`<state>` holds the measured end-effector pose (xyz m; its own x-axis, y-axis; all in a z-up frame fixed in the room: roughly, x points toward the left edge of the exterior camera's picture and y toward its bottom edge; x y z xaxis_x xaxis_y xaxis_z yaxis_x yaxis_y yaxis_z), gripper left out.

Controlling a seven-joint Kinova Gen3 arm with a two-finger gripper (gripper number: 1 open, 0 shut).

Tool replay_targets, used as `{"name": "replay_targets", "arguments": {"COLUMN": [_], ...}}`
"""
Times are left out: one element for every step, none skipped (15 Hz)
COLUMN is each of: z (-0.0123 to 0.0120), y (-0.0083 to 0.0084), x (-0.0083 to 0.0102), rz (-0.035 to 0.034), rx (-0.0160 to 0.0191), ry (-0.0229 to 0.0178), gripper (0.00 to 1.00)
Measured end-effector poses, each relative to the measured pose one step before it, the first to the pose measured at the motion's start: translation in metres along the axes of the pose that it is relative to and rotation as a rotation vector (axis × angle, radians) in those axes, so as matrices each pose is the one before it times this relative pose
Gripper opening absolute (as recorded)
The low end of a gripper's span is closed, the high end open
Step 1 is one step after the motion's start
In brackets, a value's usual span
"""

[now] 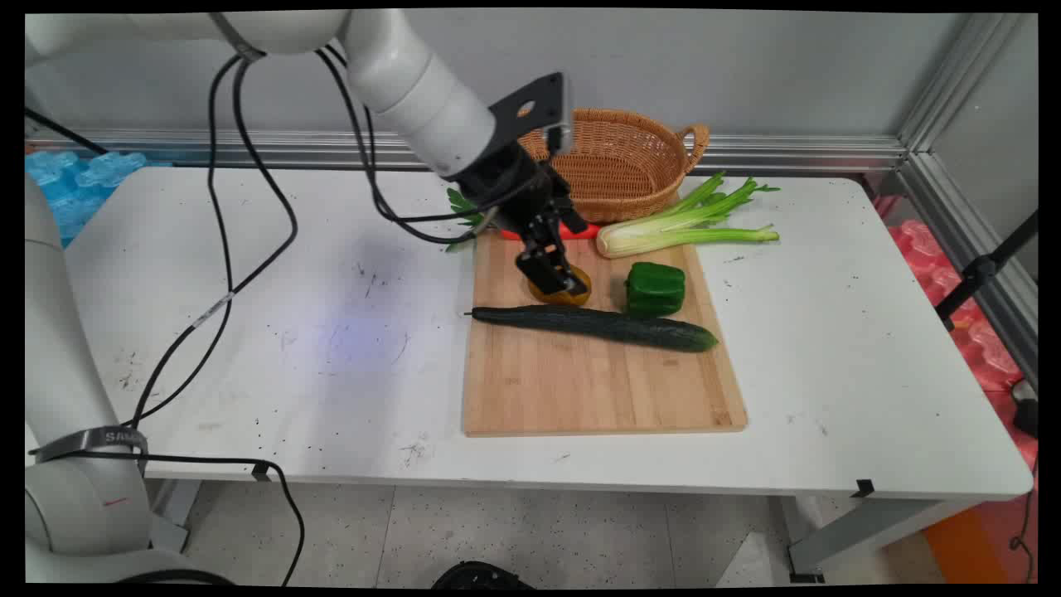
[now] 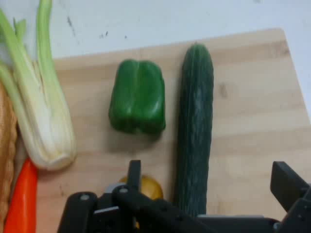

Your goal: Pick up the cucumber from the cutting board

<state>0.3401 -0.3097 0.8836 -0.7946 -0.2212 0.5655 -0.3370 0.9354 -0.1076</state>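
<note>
Over the far end of the pale wooden chopping board (image 1: pixel 597 390) I hang, my black two-finger gripper (image 1: pixel 554 278) above a small round yellow-orange fruit (image 1: pixel 572 294); jaws spread wide, nothing clasped between them; from the hand view one finger (image 2: pixel 133 172) shows just beside that yellow fruit (image 2: pixel 148 187), and I cannot tell whether it touches; nothing is lifted, everything lies flat on the board or the white table (image 1: pixel 249 332).

Next to the fruit runs the long dark green cucumber (image 1: pixel 597 325), lying across the board, whole and glossy; beyond it from my side sits the squat green bell pepper (image 1: pixel 655 288), just apart from the cucumber; the pale green bunch of celery (image 1: pixel 680 228) lies off the board's far edge, leaves pointing away to the right; a red-orange tapered vegetable (image 1: pixel 580 232) peeks out behind my wrist, mostly hidden; the woven wicker basket (image 1: pixel 630 162) with handles stands at the back by the wall.
</note>
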Motion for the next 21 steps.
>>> {"name": "replay_targets", "arguments": {"z": [0.00445, 0.00497, 0.00451, 0.00466, 0.00407, 0.00524, 0.00639, 0.00607, 0.00431, 0.00652, 0.00559, 0.00456, 0.00519, 0.00490, 0.00404, 0.00467, 0.00437, 0.00366, 0.00416, 0.00400, 0.00413], "y": [0.00068, 0.00052, 0.00038, 0.00005, 0.00018, 0.00027, 0.00072, 0.00081, 0.00083, 0.00141, 0.00143, 0.00135, 0.00151, 0.00136, 0.00106, 0.00100, 0.00071, 0.00047, 0.00038, 0.00019, -0.00023], "x": [0.00412, 0.00322, 0.00207, 0.00133, 0.00074, 0.00040, -0.00052, -0.00058, -0.00092, -0.00192, -0.00243, -0.00218, -0.00281, -0.00258, -0.00204, -0.00220, -0.00194, -0.00144, -0.00155, -0.00141, -0.00140], "rz": [-0.00027, -0.00037, -0.00001, -0.00031, 0.00077, 0.00211, 0.00227, 0.00224, 0.00139, 0.00164, 0.00058, 0.00042, 0.00095, 0.00127, 0.00163, 0.00197, 0.00122, 0.00124, 0.00139, 0.00193, 0.00139], "rx": [0.00024, 0.00076, 0.00064, 0.00159, 0.00115, 0.00077, -0.00088, -0.00115, -0.00158, -0.00267, -0.00321, -0.00302, -0.00354, -0.00319, -0.00271, -0.00266, -0.00226, -0.00197, -0.00244, -0.00243, -0.00291], "ry": [0.00229, 0.00177, 0.00070, 0.00129, 0.00045, -0.00009, -0.00145, -0.00168, -0.00185, -0.00265, -0.00353, -0.00318, -0.00366, -0.00334, -0.00270, -0.00216, -0.00138, -0.00100, -0.00078, -0.00062, -0.00041], "gripper": [1.00, 1.00, 1.00, 1.00, 1.00, 1.00, 1.00, 1.00, 1.00, 1.00, 1.00, 1.00, 1.00, 1.00, 1.00, 1.00, 1.00, 1.00, 1.00, 1.00, 1.00]}}
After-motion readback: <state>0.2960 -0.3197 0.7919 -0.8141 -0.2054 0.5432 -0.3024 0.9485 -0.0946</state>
